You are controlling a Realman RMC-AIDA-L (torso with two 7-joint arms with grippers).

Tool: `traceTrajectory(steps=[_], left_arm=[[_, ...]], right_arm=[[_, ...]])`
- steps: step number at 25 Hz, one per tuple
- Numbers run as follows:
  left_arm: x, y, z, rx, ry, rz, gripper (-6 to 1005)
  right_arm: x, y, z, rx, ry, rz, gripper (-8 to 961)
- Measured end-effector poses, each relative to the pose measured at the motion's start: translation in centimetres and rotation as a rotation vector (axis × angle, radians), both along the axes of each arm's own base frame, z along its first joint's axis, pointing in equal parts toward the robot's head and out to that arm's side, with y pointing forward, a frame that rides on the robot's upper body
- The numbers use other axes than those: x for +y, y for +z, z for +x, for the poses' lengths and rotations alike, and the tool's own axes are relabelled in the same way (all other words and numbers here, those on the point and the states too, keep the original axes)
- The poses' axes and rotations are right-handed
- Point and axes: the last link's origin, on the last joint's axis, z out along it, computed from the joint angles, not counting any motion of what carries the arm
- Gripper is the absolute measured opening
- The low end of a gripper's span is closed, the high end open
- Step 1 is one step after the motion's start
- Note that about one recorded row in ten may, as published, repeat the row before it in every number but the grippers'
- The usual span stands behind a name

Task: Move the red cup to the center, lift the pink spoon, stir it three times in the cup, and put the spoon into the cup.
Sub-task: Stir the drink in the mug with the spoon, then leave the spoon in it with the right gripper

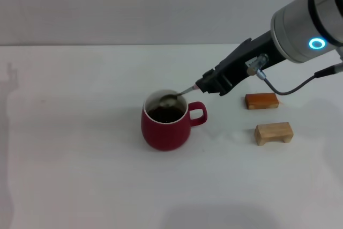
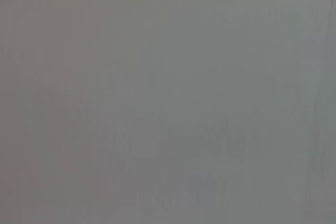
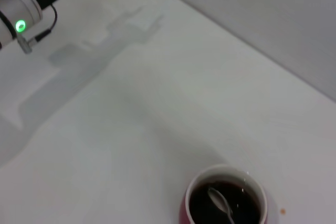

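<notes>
The red cup (image 1: 165,127) stands near the middle of the white table, handle pointing right, with dark liquid inside. My right gripper (image 1: 201,86) reaches in from the upper right and is shut on the pink spoon (image 1: 181,93), whose handle is mostly hidden between the fingers. The spoon slants down to the left, its metal bowl sitting just inside the cup's rim. In the right wrist view the spoon (image 3: 219,201) is above the liquid of the cup (image 3: 195,182). My left arm (image 3: 21,9) shows at the upper left of that view, its fingers out of sight.
Two small wooden blocks lie to the right of the cup: an orange-brown one (image 1: 262,101) and a pale one (image 1: 273,132) nearer me. The right arm's cable (image 1: 292,88) hangs above them. The left wrist view shows only a blank grey surface.
</notes>
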Motion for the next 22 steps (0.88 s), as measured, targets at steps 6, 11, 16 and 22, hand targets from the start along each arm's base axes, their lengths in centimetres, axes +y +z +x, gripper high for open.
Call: traceTrajectory(steps=[6,11,16,22], left_arm=[[-0.2,-0.2,-0.1,-0.004,0.003,-0.004,575],[-0.2,-0.2,-0.1,-0.004,0.003,-0.005,575],[-0.1,-0.2,0.0,-0.004,0.000,-0.005,576],[-0.1,-0.2,-0.1,-0.002,0.003,-0.006,576]], right_arm=[[1.1,-0.9,0.5,-0.013,-0.015,-0.024,136],[2.2,-1.3,0.5,-0.027,-0.025,-0.039,136],[3.2,-1.7,0.1,-0.050,-0.026,-0.052,136],[3.7,-2.1,-0.7,-0.065,-0.009,-0.068,136]])
